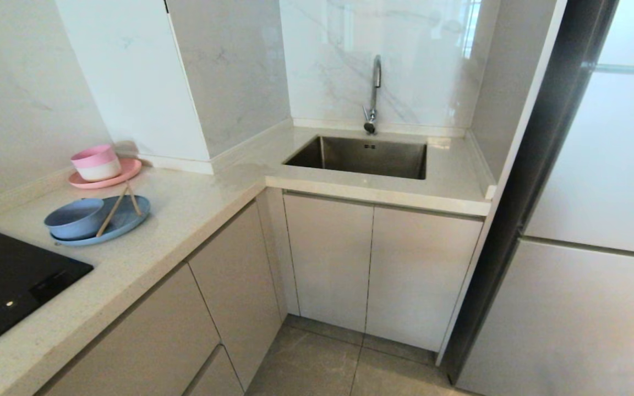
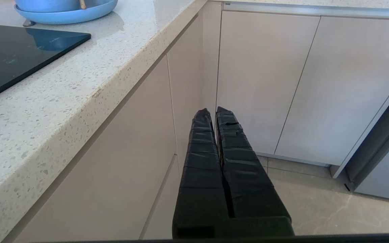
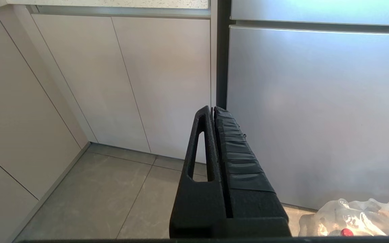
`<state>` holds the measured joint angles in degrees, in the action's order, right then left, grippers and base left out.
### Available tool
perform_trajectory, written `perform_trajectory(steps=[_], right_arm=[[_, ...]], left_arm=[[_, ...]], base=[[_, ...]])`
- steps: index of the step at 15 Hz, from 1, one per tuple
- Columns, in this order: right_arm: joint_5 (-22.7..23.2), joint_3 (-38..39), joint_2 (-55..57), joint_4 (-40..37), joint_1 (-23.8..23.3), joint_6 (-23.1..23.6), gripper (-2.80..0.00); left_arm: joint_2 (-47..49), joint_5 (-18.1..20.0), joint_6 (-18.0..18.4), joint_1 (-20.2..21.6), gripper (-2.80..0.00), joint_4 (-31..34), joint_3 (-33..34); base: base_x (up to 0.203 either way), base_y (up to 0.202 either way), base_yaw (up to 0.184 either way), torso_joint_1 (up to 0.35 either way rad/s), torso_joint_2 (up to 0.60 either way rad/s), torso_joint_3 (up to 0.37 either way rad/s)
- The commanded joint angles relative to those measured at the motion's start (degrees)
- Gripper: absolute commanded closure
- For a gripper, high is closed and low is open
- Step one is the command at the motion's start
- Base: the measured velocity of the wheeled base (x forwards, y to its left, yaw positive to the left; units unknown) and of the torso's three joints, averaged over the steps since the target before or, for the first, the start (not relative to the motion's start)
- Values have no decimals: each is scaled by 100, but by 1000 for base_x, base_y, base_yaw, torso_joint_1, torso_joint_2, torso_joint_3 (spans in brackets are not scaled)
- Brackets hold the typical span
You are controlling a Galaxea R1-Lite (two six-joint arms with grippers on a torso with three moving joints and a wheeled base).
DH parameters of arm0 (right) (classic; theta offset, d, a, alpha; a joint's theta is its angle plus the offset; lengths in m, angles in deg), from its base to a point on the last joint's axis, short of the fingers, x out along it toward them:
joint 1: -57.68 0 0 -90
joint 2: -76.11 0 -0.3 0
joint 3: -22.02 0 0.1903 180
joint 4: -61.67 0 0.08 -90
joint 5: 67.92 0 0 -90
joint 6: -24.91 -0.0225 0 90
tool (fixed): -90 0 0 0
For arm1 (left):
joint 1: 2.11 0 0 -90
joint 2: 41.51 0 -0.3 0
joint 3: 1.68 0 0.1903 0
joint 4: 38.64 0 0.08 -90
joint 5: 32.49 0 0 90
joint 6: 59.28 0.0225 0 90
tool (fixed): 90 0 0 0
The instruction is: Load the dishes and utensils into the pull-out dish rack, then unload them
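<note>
Two closed grippers [image 2: 213, 111] [image 3: 212, 109] (parked), two plates [image 1: 124, 220], two bowls [image 1: 75, 218]

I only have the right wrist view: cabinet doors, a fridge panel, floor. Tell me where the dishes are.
Observer: On the counter to the robot's left, a blue-grey bowl sits on a light-blue plate, beside the black cooktop.
Operator: Report the chopsticks.
Observer: The chopsticks lie crossed on the plate beside the bowl.
Operator: Give me the left gripper.
Observer: The left gripper is shut and empty, low in front of the cabinet fronts, below counter height.
Operator: Check whether the rack is out.
Observer: No rack shows; every drawer and door in view is closed.
</note>
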<state>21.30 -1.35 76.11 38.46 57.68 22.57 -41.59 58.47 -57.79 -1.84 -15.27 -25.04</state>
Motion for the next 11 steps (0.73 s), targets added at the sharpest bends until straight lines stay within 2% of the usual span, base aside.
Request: perform_trajectory(steps=[1, 11], right_arm=[[-2, 0, 9, 2, 0, -3, 0], [-2, 0, 5, 2, 0, -3, 0]], left_arm=[[-9, 0, 1, 0, 0, 0, 0], [-7, 0, 1, 3, 0, 0, 0]], base=[[0, 0, 0, 0, 0, 0], [0, 0, 0, 0, 0, 0]])
